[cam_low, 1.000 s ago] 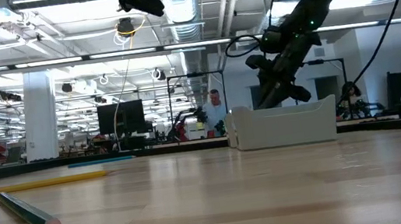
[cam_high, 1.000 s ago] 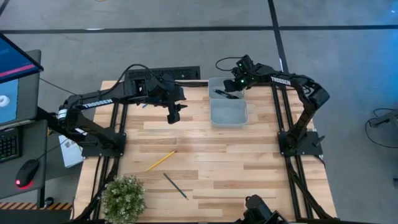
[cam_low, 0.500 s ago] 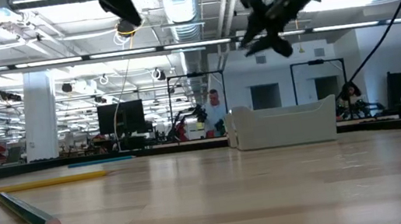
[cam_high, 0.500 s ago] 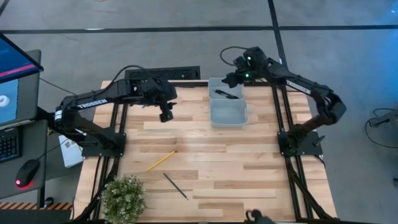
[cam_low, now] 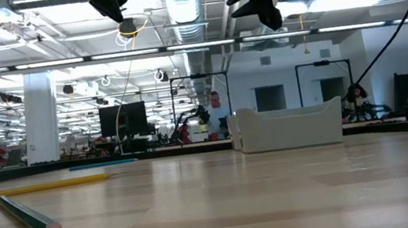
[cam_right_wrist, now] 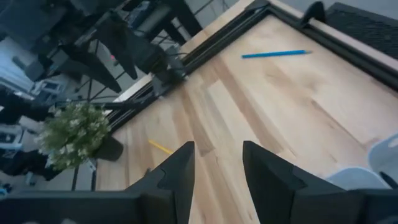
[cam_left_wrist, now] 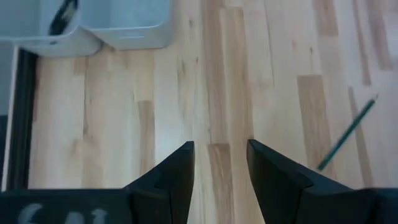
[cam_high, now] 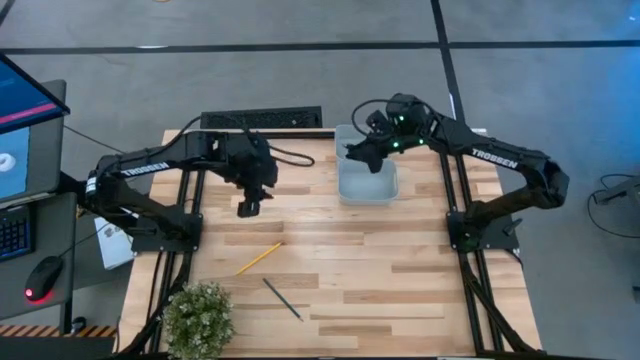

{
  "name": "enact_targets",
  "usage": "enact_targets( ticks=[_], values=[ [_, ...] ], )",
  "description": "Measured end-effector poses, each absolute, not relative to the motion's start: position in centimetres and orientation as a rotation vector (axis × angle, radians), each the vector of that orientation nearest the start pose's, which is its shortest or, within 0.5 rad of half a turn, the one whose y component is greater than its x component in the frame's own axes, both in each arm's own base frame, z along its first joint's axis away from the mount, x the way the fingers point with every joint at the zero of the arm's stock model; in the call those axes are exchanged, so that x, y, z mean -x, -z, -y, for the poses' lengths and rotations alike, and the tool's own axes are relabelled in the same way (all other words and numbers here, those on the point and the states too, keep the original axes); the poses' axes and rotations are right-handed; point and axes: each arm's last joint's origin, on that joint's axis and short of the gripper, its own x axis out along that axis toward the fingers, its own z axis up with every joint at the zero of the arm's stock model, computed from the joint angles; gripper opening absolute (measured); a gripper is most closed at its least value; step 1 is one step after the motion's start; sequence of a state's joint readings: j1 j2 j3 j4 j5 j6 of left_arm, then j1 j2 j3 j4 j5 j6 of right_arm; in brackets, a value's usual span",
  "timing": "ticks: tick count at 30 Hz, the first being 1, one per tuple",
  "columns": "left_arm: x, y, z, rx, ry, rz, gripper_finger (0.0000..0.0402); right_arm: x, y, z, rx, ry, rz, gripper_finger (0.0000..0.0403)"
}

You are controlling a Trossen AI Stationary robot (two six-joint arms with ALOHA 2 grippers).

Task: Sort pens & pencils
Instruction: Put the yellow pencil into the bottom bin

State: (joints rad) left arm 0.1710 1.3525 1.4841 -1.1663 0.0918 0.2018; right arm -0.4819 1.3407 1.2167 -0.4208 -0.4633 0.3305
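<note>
My left gripper (cam_high: 248,207) hangs open above bare wood, left of the two-compartment grey bin (cam_high: 368,185); the left wrist view shows its open fingers (cam_left_wrist: 221,168). My right gripper (cam_high: 355,152) is open, high over the bin's far compartment; its gap shows in the right wrist view (cam_right_wrist: 217,168). A black pen (cam_left_wrist: 64,15) lies inside the far compartment. The yellow pencil (cam_high: 258,258) and a dark green pointed stick (cam_high: 282,299) lie flat near the table's near-left part. The blue pencil (cam_right_wrist: 273,54) lies flat by the far-left edge.
A potted plant (cam_high: 198,318) stands at the near-left corner, close to the dark green stick. A black power strip (cam_high: 262,119) runs along the far edge. Bare wood stretches across the middle and right of the table. People and desks show in the room beyond.
My right gripper has risen from inside the bin's far compartment, leaving the pen lying there, and has swung a little toward the table's left. My left gripper has moved toward the near edge and somewhat left, away from the bin.
</note>
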Motion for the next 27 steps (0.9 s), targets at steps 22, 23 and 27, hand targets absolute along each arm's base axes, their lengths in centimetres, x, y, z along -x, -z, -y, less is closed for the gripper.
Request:
enact_targets(
  ticks=[22,23,27],
  values=[
    [-27.3,-30.3,-0.5,0.137,-0.273,-1.535,0.0186,-26.6,-33.9,12.1,-0.560,0.140,-0.492,0.0155],
    [-27.4,-29.7,-0.2,0.152,-0.257,-1.524,0.0186,-26.6,-33.9,12.1,-0.560,0.139,-0.493,0.0156],
    [-27.3,-26.7,0.7,0.253,-0.250,-1.476,0.0186,-26.6,-33.8,12.0,-0.564,0.139,-0.502,0.0157]
  ],
)
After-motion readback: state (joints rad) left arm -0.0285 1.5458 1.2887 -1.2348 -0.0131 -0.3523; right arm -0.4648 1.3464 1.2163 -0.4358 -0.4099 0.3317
